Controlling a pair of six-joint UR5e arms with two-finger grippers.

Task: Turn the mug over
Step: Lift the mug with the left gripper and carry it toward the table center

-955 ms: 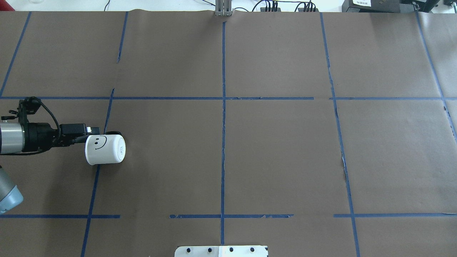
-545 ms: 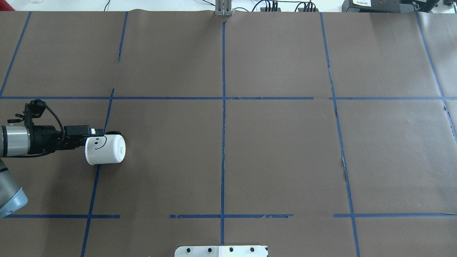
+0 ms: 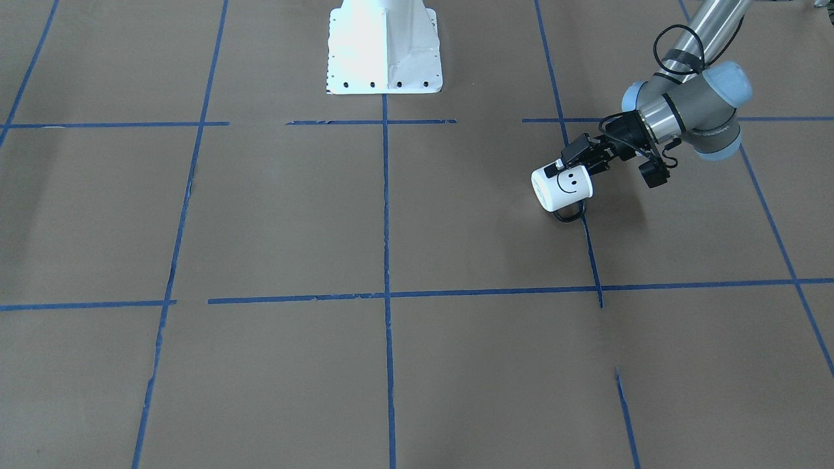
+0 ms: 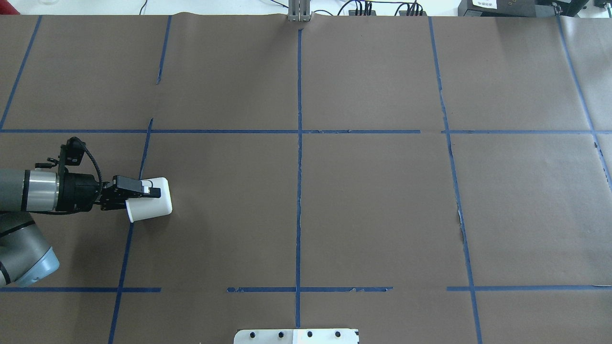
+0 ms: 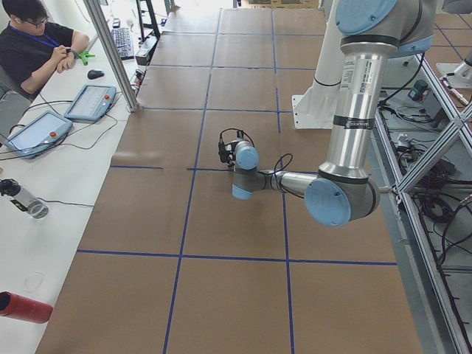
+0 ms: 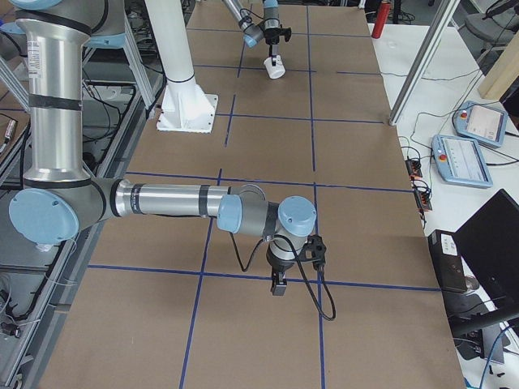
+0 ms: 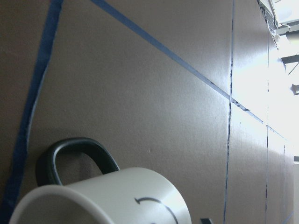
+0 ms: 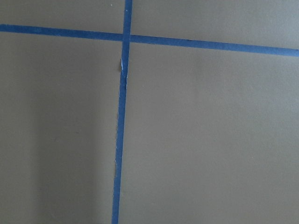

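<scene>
The white mug with a black smiley face lies tipped on its side at the table's left. Its black handle points down at the paper. My left gripper is closing on the mug's wall near the rim, one finger lying along the outside. The left wrist view shows the mug's side and handle close up. The mug also shows in the side views. My right gripper hangs low over the paper on the far side; I cannot tell whether it is open.
Brown paper with blue tape grid lines covers the table. The robot's white base stands at the table's near edge. An operator sits at a side desk with tablets.
My left wrist has rolled and slid a little to the right. The mug has turned with it, so the smiley face no longer faces the overhead camera.
</scene>
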